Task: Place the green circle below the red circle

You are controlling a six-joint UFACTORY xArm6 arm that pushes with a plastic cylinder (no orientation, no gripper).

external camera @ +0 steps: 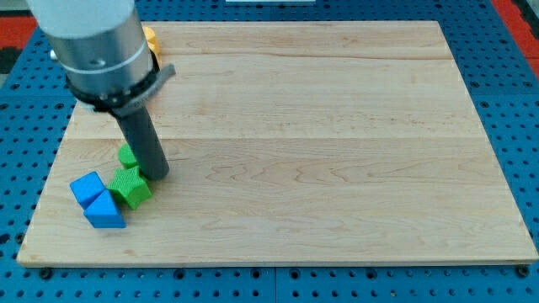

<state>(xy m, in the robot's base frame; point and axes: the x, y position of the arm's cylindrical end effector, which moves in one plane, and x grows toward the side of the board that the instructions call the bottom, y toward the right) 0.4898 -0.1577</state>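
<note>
Grey cylindrical arm housing (93, 38), black collar (118, 88), straight dark rod (143, 143).

Two blue blocks (98, 200) touch a green star-like block (130, 186) at the wooden board's (337, 126) near left, an orange block (150, 38) sits far left, all upon blue pegboard (505, 93).

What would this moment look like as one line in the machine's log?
my tip: touching green block | smaller green block: behind rod | blue blocks: left | red circle: not visible
</note>
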